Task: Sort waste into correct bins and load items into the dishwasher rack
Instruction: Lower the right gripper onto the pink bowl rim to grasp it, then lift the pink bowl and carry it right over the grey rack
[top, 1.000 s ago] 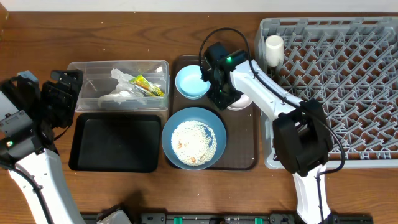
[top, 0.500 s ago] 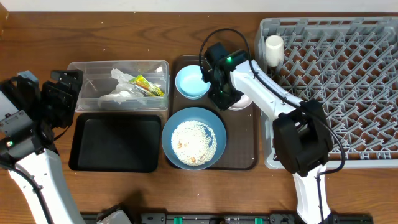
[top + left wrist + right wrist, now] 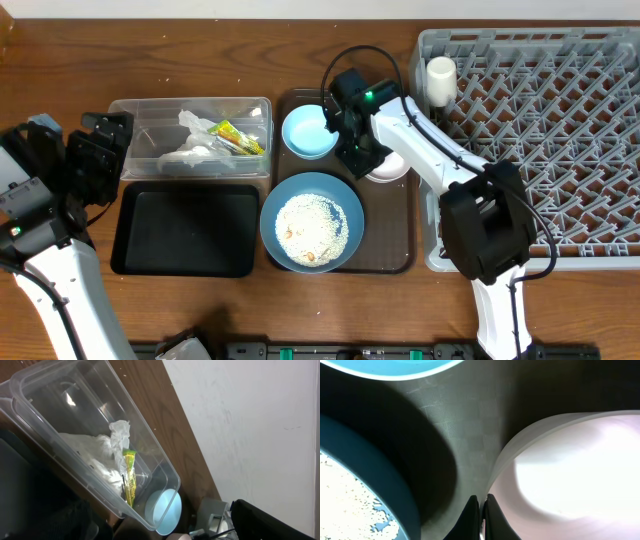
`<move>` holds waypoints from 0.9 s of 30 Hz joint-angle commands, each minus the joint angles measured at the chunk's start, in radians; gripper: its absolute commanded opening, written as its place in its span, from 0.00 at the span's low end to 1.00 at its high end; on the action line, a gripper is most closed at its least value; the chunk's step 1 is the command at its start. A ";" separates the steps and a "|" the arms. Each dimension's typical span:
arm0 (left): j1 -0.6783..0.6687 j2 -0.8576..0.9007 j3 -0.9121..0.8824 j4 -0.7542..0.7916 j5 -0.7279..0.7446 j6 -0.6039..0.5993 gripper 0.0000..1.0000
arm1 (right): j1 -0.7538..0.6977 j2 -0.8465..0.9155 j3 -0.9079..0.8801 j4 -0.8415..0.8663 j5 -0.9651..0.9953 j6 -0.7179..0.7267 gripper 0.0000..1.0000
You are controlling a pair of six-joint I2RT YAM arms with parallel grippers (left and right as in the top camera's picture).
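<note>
My right gripper [image 3: 362, 160] [image 3: 482, 505] is down on the brown serving tray [image 3: 392, 245], shut on the rim of the small pink bowl [image 3: 390, 168] [image 3: 570, 470], one finger inside and one outside. The light blue bowl [image 3: 308, 131] [image 3: 395, 367] sits just left of it. The large dark blue bowl [image 3: 311, 221] [image 3: 365, 475], holding white rice scraps [image 3: 310, 228], lies in front. The clear tub [image 3: 190, 104] [image 3: 165, 472] holds the crumpled napkin [image 3: 190, 150] [image 3: 95, 455] and the yellow-green wrapper [image 3: 237, 137] [image 3: 129, 475]. My left gripper [image 3: 100, 150] stands open, left of the tub.
The shallow black tray [image 3: 185, 228] lies in front of the clear tub. The grey dishwasher rack [image 3: 430, 200] fills the right side, with a white cup [image 3: 440, 78] standing in its back left corner. My right arm stretches from the rack's front edge across the serving tray.
My right gripper's jaws have drawn together onto the pink bowl's rim. Neither arm has shifted and no object has moved.
</note>
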 commanded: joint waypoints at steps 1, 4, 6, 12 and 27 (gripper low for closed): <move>0.006 0.003 0.009 -0.002 0.009 -0.002 0.91 | 0.000 -0.031 -0.002 0.003 -0.013 0.005 0.01; 0.006 0.003 0.009 -0.002 0.009 -0.002 0.91 | -0.003 -0.052 0.019 0.003 -0.068 0.003 0.01; 0.006 0.003 0.009 -0.002 0.009 -0.002 0.91 | -0.009 -0.084 0.046 0.002 -0.109 0.001 0.01; 0.006 0.003 0.009 -0.002 0.009 -0.002 0.91 | -0.053 -0.257 0.116 0.004 -0.140 0.018 0.01; 0.006 0.003 0.009 -0.002 0.009 -0.002 0.91 | -0.448 -0.433 0.043 -0.098 -0.741 -0.148 0.01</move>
